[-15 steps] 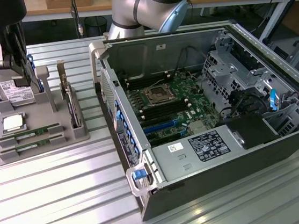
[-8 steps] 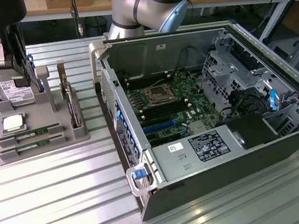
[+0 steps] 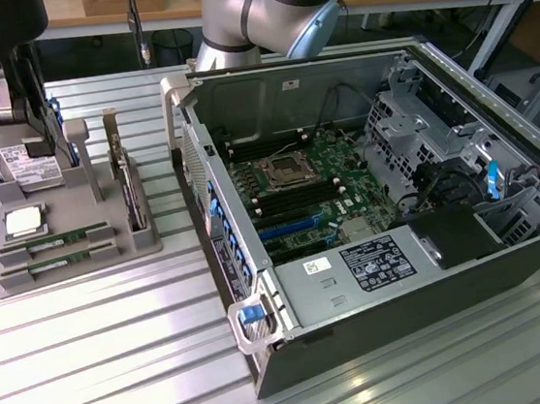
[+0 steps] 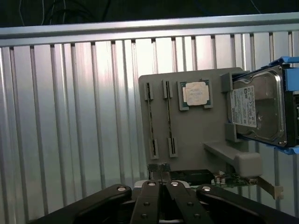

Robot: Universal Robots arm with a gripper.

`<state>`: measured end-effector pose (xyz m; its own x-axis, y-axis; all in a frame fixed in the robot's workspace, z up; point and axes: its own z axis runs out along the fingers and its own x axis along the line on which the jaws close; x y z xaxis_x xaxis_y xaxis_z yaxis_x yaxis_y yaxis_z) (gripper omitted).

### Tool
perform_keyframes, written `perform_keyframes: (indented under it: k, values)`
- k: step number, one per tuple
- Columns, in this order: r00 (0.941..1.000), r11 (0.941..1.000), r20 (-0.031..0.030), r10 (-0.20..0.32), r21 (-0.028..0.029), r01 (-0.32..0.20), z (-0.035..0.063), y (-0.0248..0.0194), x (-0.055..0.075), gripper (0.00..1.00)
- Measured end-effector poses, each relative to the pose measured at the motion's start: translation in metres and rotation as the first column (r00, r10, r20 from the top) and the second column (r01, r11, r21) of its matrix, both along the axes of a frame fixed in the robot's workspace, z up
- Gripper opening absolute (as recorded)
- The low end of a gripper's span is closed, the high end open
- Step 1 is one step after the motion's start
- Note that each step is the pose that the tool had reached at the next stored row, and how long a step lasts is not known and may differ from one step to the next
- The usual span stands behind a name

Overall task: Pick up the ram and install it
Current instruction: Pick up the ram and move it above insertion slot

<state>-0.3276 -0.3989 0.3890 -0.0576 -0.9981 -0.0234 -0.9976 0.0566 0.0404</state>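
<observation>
Two ram sticks lie in the slots of a grey tray (image 3: 143,241) at the exterior view's left: one ram stick (image 3: 55,241) and a second (image 3: 62,262) beside it. In the wrist view they appear edge-on, the first ram (image 4: 150,121) next to the other (image 4: 168,119). My gripper (image 3: 45,140) hangs above the far part of the tray, clear of both sticks. In the wrist view, the gripper (image 4: 161,186) has its fingers pressed together with nothing between them. The open computer case (image 3: 511,262) shows its motherboard (image 3: 347,188) with dark memory slots (image 3: 308,196) beside the processor socket (image 3: 281,171).
The tray also holds a silver processor chip (image 3: 22,222), a hard drive (image 3: 27,166) in a blue-edged carrier and an upright expansion card (image 3: 128,189). Everything stands on a ribbed metal table (image 3: 122,355). A silver-grey power supply (image 3: 375,263) fills the case's near end.
</observation>
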Motion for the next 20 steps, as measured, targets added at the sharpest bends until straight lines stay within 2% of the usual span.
perform_keyframes:
  k: [7,10,20]
  values:
    - [1.0,1.0,0.0,0.008,0.0,-0.008,0.0,0.0,0.0,0.11]
    - [1.0,1.0,0.0,0.008,0.0,-0.008,0.0,0.0,0.0,0.3]
    - [1.0,1.0,0.0,0.008,-0.0001,-0.008,-0.008,0.0,-0.0004,0.3]
